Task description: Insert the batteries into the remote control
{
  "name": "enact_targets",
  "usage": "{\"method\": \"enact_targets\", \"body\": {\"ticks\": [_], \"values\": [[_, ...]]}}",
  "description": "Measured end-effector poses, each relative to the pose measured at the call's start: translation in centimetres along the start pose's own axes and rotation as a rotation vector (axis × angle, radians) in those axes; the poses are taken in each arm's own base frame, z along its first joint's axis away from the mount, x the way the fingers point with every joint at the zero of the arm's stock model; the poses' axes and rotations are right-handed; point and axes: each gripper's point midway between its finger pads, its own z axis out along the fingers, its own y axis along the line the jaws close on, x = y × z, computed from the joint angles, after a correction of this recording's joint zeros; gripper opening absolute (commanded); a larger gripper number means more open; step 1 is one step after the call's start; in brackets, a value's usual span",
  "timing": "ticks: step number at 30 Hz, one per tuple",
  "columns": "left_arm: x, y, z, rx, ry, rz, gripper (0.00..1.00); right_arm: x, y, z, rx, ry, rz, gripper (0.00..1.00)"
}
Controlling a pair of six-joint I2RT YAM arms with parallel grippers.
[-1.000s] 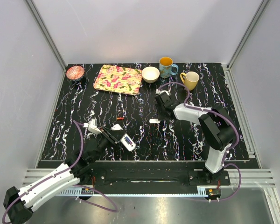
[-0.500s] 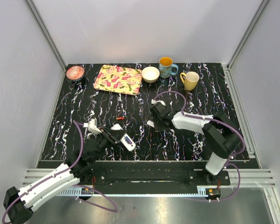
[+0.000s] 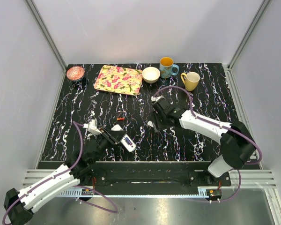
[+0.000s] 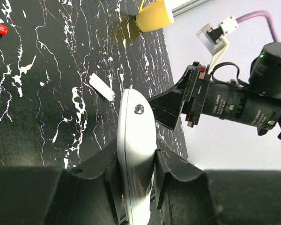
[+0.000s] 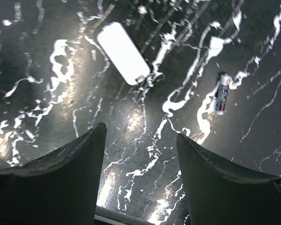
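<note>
Remote control point(image 4: 136, 126): clamped edge-on in the left gripper point(image 4: 135, 171), near the front edge of the table point(image 3: 201, 93). Right gripper point(image 5: 140, 154): spread wide, empty, over the loose cover point(image 5: 123, 53) and a battery point(image 5: 222, 92). Risk: the small round battery could roll away from an off-centre pinch.

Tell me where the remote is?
The remote control is at the front left of the table in the top view, pinched in the left gripper, with a small red item beyond it.
</note>
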Motion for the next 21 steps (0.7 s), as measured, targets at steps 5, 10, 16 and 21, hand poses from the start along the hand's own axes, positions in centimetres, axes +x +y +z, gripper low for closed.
{"method": "enact_targets", "body": {"ticks": [5,10,16,21], "values": [[0.0,0.0,0.0,-0.001,0.0,0.0,0.0,-1.7,1.4,-0.2,-0.067,0.013,-0.151,0.66],[0.0,0.1,0.0,-0.002,0.002,0.001,0.0,-1.2,2.1,3.0,-0.097,0.097,-0.283,0.63],[0.0,0.2,-0.1,-0.004,0.003,0.013,0.0,0.4,1.2,5.4,-0.116,0.177,-0.344,0.62],[0.1,0.6,-0.4,-0.018,0.008,0.023,0.0,-0.1,0.6,6.2,-0.122,0.168,-0.344,0.6]]}}
